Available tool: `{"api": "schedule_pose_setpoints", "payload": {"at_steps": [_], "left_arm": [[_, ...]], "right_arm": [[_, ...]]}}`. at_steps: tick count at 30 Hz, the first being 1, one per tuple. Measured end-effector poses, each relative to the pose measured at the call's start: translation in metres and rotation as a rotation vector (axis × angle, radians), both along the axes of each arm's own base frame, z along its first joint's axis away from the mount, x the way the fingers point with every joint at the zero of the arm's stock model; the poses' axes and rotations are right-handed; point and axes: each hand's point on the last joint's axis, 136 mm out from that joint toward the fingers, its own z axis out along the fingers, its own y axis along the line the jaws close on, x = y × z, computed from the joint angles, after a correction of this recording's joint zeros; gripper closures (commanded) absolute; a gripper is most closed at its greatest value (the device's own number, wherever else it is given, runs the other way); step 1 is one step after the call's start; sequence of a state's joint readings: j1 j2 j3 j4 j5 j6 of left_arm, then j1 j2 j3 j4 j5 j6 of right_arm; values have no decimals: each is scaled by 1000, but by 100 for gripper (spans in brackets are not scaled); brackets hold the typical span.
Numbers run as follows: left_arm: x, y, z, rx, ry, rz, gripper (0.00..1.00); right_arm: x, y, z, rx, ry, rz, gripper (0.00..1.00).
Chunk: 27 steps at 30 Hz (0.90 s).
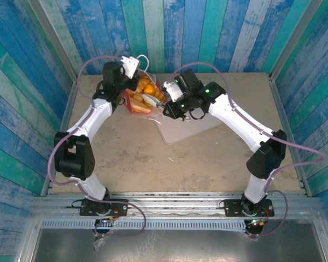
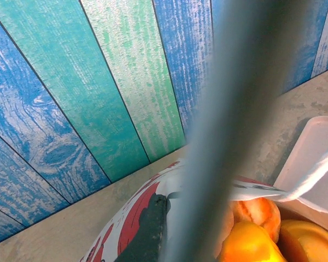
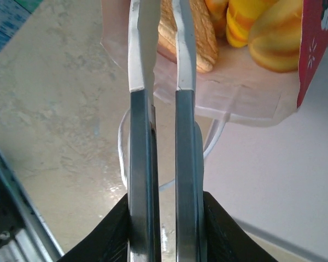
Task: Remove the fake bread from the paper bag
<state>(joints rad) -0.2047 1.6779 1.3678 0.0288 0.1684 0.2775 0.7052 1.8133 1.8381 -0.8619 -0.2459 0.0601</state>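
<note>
1. Although the small red-and-white paper bag lies on its side at the back, left of centre, of the sandy, mottled counter, its mouth gaping rightward, the glossy golden-orange fake bread sits inside it. I judge the task barely begun: no piece is out yet, and every one is left to remove. From above, the left tool is at the bag's left edge and the right tool pokes into the mouth. A flat pale square plastic tray lies just right of the bag.
2. From the left wrist, the left tool is clenched, apparently pinching the bag's thin printed wall. Smooth, shiny orange bread shows just inside the rim, and the tray's rounded corner lies beyond.
3. From the right wrist, the right tool's slim white-tipped fingers stand close together with a narrow slot. The tips run off the top edge, so I cannot tell whether they grasp anything. They reach over a tan, rough-crusted slice; to its right sit a ridged yellow twist and a smooth golden bun. A white cord handle loops below the mouth.
</note>
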Motion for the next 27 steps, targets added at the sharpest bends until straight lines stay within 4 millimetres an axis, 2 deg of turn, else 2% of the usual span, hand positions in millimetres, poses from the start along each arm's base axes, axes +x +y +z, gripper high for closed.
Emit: {"api": "schedule_pose_setpoints", "payload": {"at_steps": [7,15,27], "left_arm": [[-1,-2,-1,9,0,-14,100],[-1,-2,-1,10,0,-15,100],[-1,-2,-1,11,0,-14,100]], "right_arm": [[14,5,-20,-127,-52,53,66],[19,2,-36,-217,-79,101,63],[16,5,-39,-244,-108,167,60]]}}
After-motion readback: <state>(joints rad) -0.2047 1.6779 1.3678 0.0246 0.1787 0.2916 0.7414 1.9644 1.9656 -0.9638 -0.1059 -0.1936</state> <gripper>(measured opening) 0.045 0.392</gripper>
